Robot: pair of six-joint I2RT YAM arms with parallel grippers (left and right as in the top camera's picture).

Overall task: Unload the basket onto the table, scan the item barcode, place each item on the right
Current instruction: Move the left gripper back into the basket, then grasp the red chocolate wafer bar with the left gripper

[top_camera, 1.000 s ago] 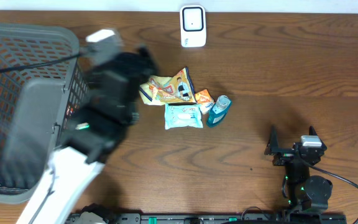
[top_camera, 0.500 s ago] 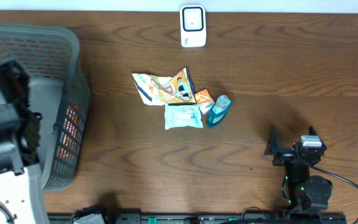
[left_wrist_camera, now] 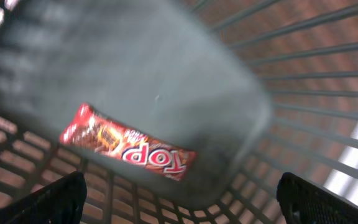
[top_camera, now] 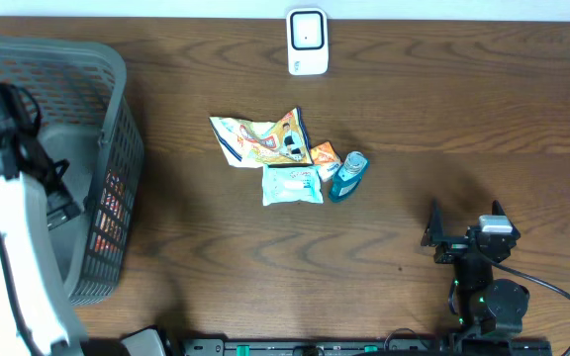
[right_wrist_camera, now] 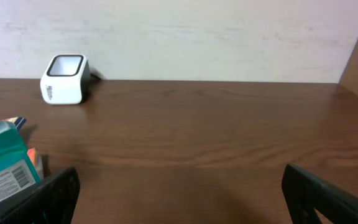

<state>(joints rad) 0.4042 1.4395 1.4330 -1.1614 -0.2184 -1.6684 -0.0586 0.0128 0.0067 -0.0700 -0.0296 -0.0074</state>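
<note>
Four items lie mid-table: a yellow snack bag (top_camera: 260, 138), a white-and-blue packet (top_camera: 292, 185), a small orange pack (top_camera: 325, 153) and a teal bottle (top_camera: 348, 175). The bottle (right_wrist_camera: 5, 168) shows a barcode label at the left edge of the right wrist view. The white scanner (top_camera: 307, 42) stands at the far edge. My left gripper (left_wrist_camera: 179, 202) hangs open inside the grey basket (top_camera: 117, 69), above a red candy bar (left_wrist_camera: 126, 144) lying on its floor. My right gripper (top_camera: 465, 218) rests open at the near right, holding nothing.
The basket's mesh walls (left_wrist_camera: 316, 93) surround the left gripper closely. My left arm (top_camera: 8, 227) covers the basket's near part from above. From the right wrist, the scanner (right_wrist_camera: 65, 79) is far left, with bare wood (right_wrist_camera: 197, 143) ahead and a wall behind.
My left arm has swung left from over the table's middle to above and into the basket. The items and the right arm have not moved.
</note>
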